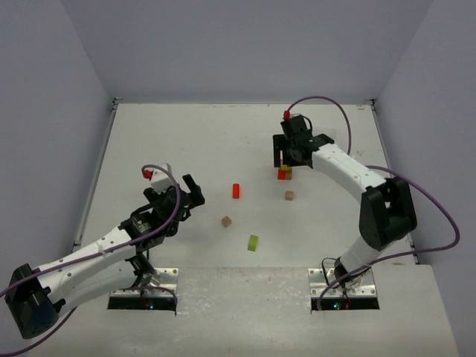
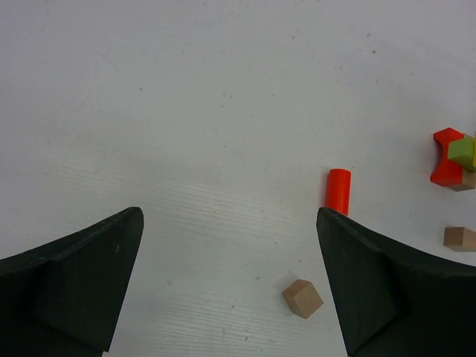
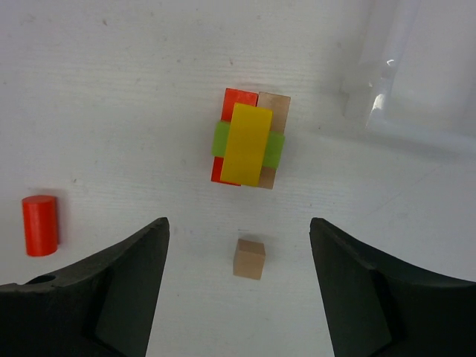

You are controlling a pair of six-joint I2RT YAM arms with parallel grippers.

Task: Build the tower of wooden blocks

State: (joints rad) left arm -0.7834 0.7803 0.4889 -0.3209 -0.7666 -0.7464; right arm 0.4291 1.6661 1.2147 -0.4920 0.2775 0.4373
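From above, my right fingers [image 1: 277, 156] hide most of the tower [image 1: 285, 174]; only red, yellow and brown scraps of it show. In my left wrist view, one left finger [image 2: 372, 282] covers the near end of the red cylinder [image 2: 338, 191], and the view's edge crops a brown cube [image 2: 460, 237].

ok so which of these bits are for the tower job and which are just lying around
Belongs to the job: tower; red cylinder; brown cube beside the tower; brown cube mid-table; green block.
Just lying about: pale tray; purple cables.
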